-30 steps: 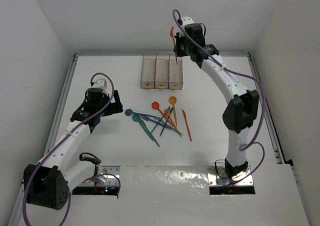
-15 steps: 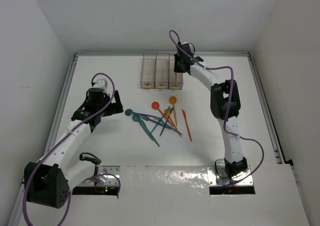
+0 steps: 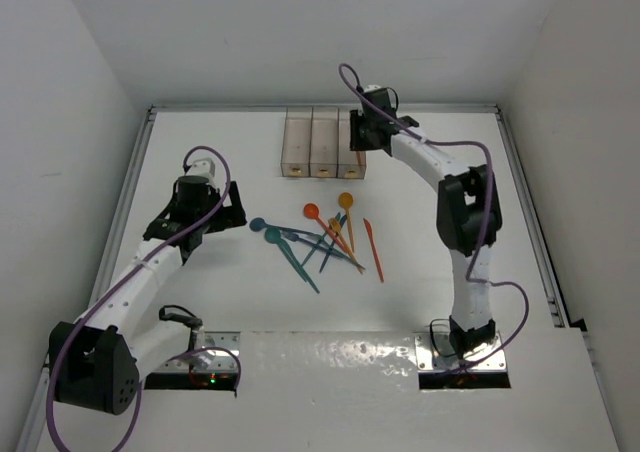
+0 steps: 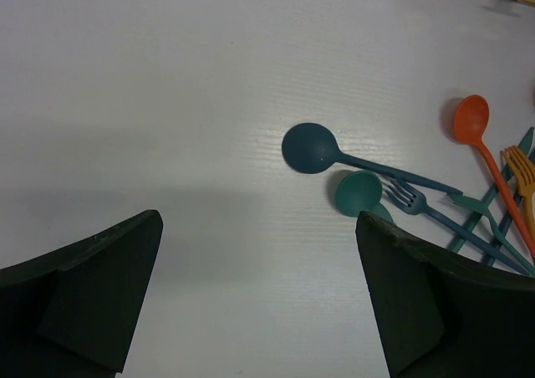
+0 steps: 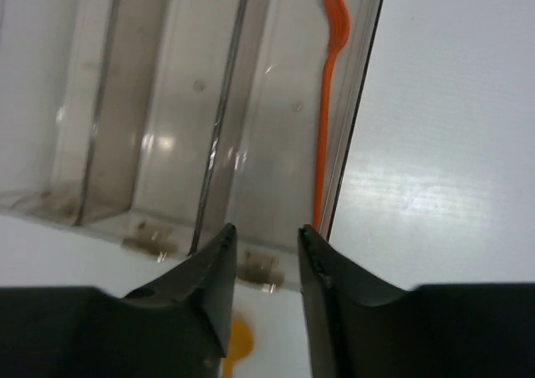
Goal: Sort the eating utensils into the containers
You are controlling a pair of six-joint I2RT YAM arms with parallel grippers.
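Top view: your containers (image 3: 323,144) sit at the far side of the table (image 3: 200,302), three clear brownish bins joined in a row. The right gripper (image 3: 358,142) hangs over the right bin. An orange sliver shows at that bin's near end, too small to name. You can't read the left and middle bins from here. The utensil pile (image 3: 322,237) lies mid-table, near of the bins. The left gripper (image 3: 197,220) is left of the pile, fingers hard to make out.

Left wrist: fingers spread wide, nothing between them. Beyond them are a dark blue spoon (image 4: 309,148), a teal spoon (image 4: 359,192) just beside its handle, a blue fork (image 4: 410,198) and an orange spoon (image 4: 471,119). A yellow-orange fork (image 4: 522,165) is cut off at the right edge.

Right wrist: an orange utensil (image 5: 326,102) lies in the right bin against its right wall. It's edge-on, so fork or knife, can't tell. Middle and left bins show only tinted floor under glare. Fingers are parted by a narrow gap, gripping nothing. A yellow-orange spoon bowl (image 5: 234,344) peeks out below, mostly hidden.
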